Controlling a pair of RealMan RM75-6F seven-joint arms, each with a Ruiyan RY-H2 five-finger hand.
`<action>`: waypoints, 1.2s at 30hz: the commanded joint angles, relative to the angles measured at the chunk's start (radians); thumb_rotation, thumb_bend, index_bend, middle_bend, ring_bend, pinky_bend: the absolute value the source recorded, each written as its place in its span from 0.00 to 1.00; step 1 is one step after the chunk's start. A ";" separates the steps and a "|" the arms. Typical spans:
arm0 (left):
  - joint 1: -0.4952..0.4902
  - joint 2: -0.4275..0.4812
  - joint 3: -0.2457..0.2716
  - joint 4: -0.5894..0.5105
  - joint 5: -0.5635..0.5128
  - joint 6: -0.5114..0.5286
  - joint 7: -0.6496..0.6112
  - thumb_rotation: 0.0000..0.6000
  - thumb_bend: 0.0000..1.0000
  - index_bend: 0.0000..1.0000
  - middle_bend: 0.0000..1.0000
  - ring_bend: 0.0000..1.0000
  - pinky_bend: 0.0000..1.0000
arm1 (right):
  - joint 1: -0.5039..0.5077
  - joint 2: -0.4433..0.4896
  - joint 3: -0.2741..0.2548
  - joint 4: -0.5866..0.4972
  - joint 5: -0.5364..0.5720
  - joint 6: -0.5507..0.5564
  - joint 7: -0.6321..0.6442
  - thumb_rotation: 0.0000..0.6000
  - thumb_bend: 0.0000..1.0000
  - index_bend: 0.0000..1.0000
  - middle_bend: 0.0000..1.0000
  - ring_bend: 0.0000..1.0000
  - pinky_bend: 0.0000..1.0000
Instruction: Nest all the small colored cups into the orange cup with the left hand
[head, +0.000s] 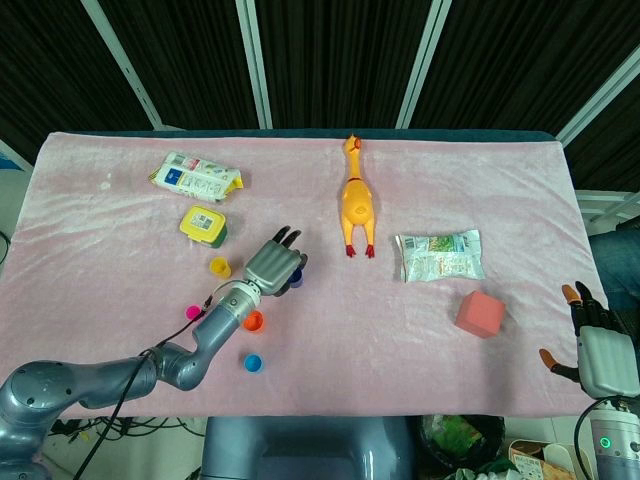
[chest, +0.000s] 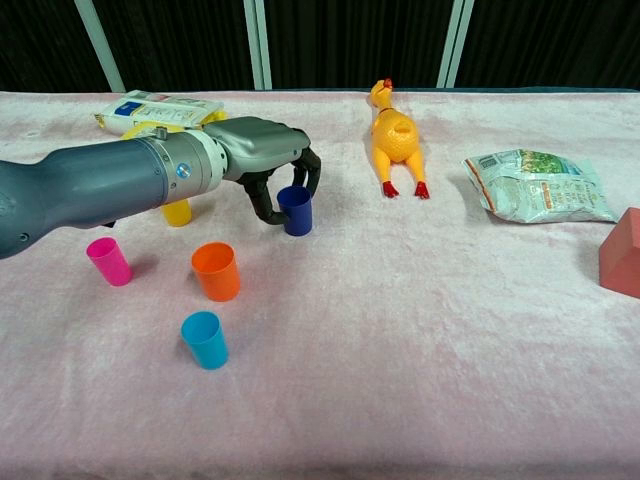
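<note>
The orange cup stands upright on the pink cloth, near the front left. A pink cup is to its left, a light blue cup in front of it, and a yellow cup sits behind my left forearm. My left hand reaches over from the left and wraps thumb and fingers around a dark blue cup that stands on the cloth. My right hand hangs off the table's right edge, fingers apart, holding nothing.
A rubber chicken lies at the back centre. A snack bag and a red block lie on the right. A printed carton and a yellow-lidded container sit at the back left.
</note>
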 joint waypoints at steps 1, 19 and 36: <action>0.000 -0.001 -0.001 0.002 0.000 -0.001 -0.003 1.00 0.32 0.42 0.45 0.02 0.00 | 0.000 0.000 0.000 0.000 0.000 0.000 0.000 1.00 0.13 0.00 0.02 0.11 0.16; 0.003 -0.003 -0.002 0.006 0.013 0.006 -0.013 1.00 0.32 0.42 0.45 0.02 0.00 | 0.001 0.000 -0.001 0.000 0.000 -0.002 -0.003 1.00 0.13 0.00 0.02 0.11 0.16; 0.029 0.058 -0.001 -0.088 0.049 0.052 -0.026 1.00 0.32 0.42 0.45 0.02 0.00 | 0.002 0.001 -0.002 0.003 -0.001 -0.004 0.000 1.00 0.13 0.00 0.02 0.11 0.16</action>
